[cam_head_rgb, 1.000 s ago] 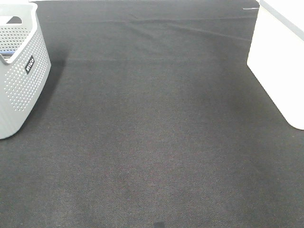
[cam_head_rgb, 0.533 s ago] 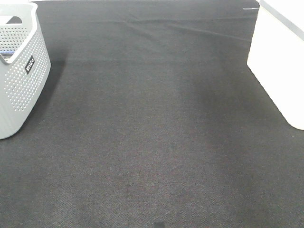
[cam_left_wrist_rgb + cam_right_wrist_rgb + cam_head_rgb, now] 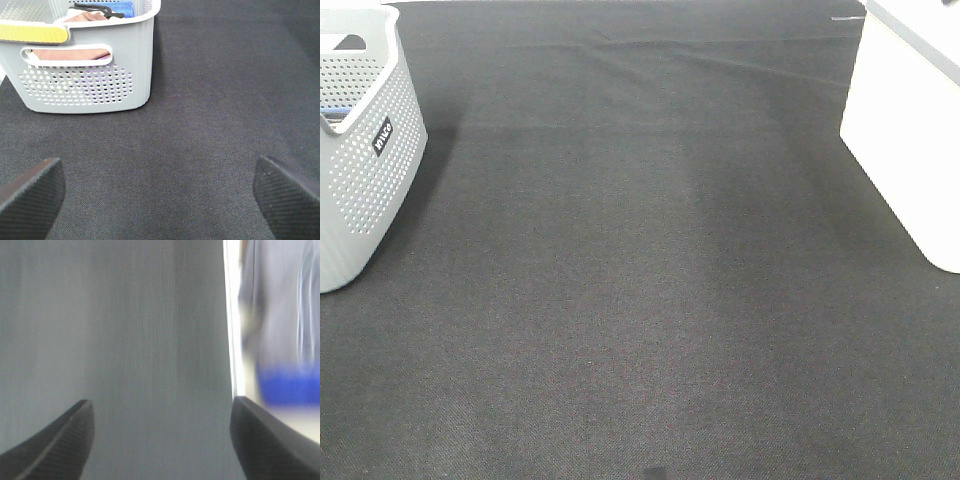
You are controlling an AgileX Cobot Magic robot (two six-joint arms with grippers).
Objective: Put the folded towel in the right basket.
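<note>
A grey perforated basket (image 3: pixel 360 150) stands at the left edge of the black cloth. In the left wrist view this basket (image 3: pixel 100 85) holds a folded reddish-brown towel (image 3: pixel 70 53) and a blue towel (image 3: pixel 120 7). My left gripper (image 3: pixel 160 195) is open and empty, high over the cloth, a short way in front of the basket. A white basket (image 3: pixel 910 140) stands at the right edge. My right gripper (image 3: pixel 160 440) is open and empty, over the cloth and the white basket's rim. Neither gripper shows in the exterior high view.
Black cloth (image 3: pixel 640 280) covers the table between the two baskets. A black hanger-like piece (image 3: pixel 97 10) and a yellow strip (image 3: pixel 32 32) lie at the grey basket's top. A blurred blue shape (image 3: pixel 287 385) shows inside the white basket in the right wrist view.
</note>
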